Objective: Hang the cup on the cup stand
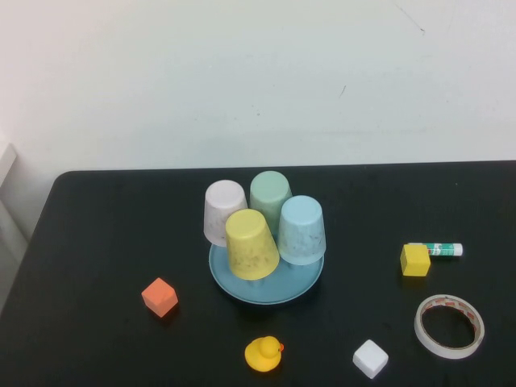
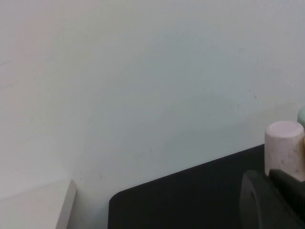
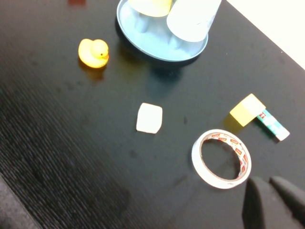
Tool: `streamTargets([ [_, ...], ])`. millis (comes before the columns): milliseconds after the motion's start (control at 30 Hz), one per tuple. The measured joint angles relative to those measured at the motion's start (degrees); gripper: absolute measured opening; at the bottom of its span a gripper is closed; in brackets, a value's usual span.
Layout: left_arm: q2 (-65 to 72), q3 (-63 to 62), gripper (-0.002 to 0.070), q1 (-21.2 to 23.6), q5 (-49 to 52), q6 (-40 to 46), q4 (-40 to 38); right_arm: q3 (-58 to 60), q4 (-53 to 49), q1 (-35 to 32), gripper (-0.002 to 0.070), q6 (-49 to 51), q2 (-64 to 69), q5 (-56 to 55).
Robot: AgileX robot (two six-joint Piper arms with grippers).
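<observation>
The sky-blue cup (image 1: 302,230) sits upside down over a peg on the right side of the blue cup stand (image 1: 266,292). Its lower part also shows in the right wrist view as the pale cup (image 3: 193,19) above the stand's saucer base (image 3: 143,43). A yellow cup (image 1: 251,244), a mint-green cup (image 1: 270,196) and a whitish cup (image 1: 224,211) hang upside down on the same stand. Neither arm appears in the high view. My left gripper (image 2: 268,175) is shut and empty well away from the whitish cup (image 2: 284,148). My right gripper (image 3: 268,183) is shut and empty high above the table.
On the black table lie an orange cube (image 1: 160,297), a yellow duck (image 1: 264,354), a white cube (image 1: 370,358), a tape roll (image 1: 449,326), a yellow cube (image 1: 414,260) and a glue stick (image 1: 439,249). A pale wall stands behind the table's far edge.
</observation>
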Motion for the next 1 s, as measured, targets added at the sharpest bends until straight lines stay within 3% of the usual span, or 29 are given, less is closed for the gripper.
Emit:
streamTargets([
  [1000, 0.0, 0.0, 0.0, 0.0, 3.98, 0.3, 0.0, 0.0, 0.0, 0.0, -0.0001, 0.04, 0.0, -0.1],
])
